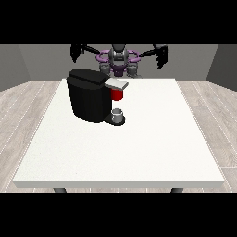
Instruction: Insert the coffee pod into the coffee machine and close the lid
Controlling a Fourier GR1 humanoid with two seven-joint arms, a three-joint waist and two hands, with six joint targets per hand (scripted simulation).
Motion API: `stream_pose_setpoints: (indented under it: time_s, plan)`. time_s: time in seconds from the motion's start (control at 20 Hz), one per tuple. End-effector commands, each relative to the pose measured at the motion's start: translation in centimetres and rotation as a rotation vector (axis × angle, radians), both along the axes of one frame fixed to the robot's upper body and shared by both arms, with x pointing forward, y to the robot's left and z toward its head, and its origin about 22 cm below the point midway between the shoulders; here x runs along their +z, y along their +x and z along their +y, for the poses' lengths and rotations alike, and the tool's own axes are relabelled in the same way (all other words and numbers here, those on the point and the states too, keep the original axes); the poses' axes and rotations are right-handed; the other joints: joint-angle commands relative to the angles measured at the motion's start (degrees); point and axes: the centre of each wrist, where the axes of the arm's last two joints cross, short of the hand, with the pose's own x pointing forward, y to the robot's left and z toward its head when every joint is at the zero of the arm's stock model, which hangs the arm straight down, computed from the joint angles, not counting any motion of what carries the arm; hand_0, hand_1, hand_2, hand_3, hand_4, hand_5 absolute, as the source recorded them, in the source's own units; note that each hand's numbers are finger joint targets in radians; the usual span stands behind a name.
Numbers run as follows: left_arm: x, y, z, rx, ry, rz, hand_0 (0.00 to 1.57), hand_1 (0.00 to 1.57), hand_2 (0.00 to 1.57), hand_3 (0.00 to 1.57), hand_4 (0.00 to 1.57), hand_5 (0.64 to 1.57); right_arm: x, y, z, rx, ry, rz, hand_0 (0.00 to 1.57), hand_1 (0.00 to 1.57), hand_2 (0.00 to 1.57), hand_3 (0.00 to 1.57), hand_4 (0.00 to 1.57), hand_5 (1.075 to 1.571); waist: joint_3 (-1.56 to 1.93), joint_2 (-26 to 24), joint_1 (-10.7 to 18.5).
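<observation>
A large white rectangular table (pixel 139 157) stands on a pale wood-plank floor (pixel 18 115), with grey walls (pixel 37 58) behind its far edge.

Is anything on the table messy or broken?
Nothing looks spilled or broken. The black coffee machine stands upright on the white table, a small grey cup sits under its spout, and both hands are raised away from it.

A wide white surface (pixel 139 152) is seen filling the middle of the room, carried on dark legs (pixel 59 190) glimpsed under its near edge. Pale grey wood-plank floor (pixel 21 115) is laid all around it. Plain grey walls (pixel 41 60) are set behind, evenly lit.
</observation>
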Motion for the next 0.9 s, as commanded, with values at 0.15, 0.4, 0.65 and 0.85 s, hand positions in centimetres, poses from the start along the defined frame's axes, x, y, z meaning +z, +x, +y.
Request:
stream_pose_setpoints:
  time_s: [0.15,0.4,0.65,0.85]
  plan:
    - [-2.1,-2.3,-0.9,-0.012,-0.076,0.103,0.00,0.00,0.00,0.00,0.42,1.571,1.7,0.6,-0.7,0.077,-0.071,-0.039,0.00,0.00,0.00,0.00,0.25,1.571,0.07,-3.2,5.4]
    - [-0.5,-2.2,-0.2,-0.024,-0.132,0.058,0.00,0.00,0.00,0.00,0.37,1.571,4.8,3.6,-3.5,-0.015,-0.042,-0.053,0.00,0.00,0.00,0.00,0.00,1.571,0.07,0.4,8.7]
    - [-0.7,-3.7,-1.8,-0.039,-0.142,-0.026,0.00,0.00,0.00,0.00,0.36,1.571,5.7,5.8,-2.7,-0.025,0.022,-0.044,0.00,0.00,0.00,0.00,0.00,1.571,0.07,3.7,10.2]
    - [0.9,-3.7,-2.5,-0.062,-0.142,-0.025,0.00,0.00,0.00,0.00,0.37,1.571,3.6,5.5,-4.6,-0.085,0.099,-0.006,0.00,0.00,0.00,0.00,0.09,1.571,0.09,5.6,12.8]
